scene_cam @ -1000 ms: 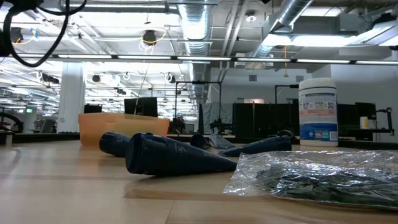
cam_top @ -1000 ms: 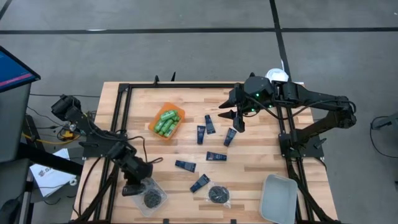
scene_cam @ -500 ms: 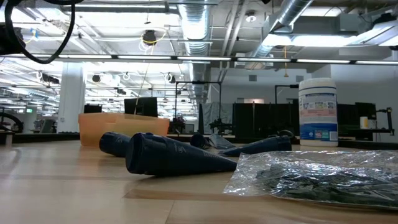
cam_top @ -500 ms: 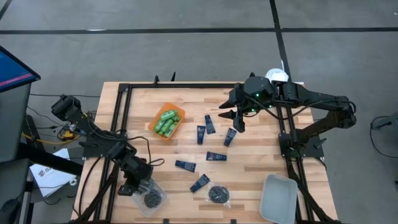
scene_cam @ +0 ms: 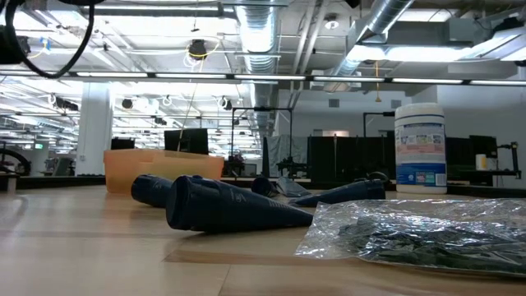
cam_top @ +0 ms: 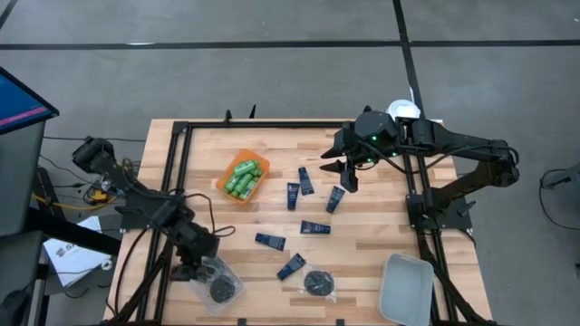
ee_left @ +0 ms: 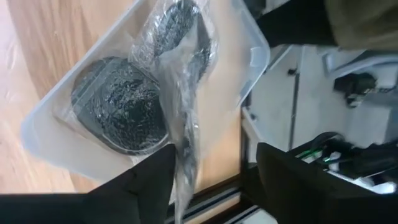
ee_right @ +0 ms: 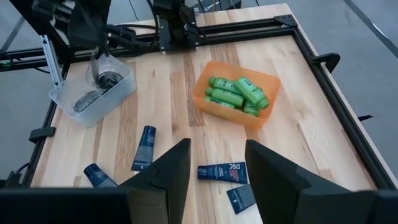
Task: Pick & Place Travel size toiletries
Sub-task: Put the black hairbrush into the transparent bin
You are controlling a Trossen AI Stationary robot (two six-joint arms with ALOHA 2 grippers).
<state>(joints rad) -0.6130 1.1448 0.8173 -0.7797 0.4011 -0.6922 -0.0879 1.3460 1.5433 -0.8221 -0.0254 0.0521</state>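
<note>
My left gripper (cam_top: 194,269) opening wide over clear bin (cam_top: 237,288), tabletop's near-left corner; packet (ee_left: 180,106) clinging, risking drag-out.

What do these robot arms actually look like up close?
Both are dark, jointed arms with black cables trailing along them. The right arm shows a small green light near its wrist. Each ends in a two-fingered gripper: left gripper, right gripper, with blunt black fingers.

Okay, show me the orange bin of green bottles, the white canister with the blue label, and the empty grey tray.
orange bin (cam_top: 228,175): high view, on its bare orange rim.
white canister (scene_cam: 420,148): low view, on its blue label.
grey tray (cam_top: 405,288): high view, on its bare floor.
</note>
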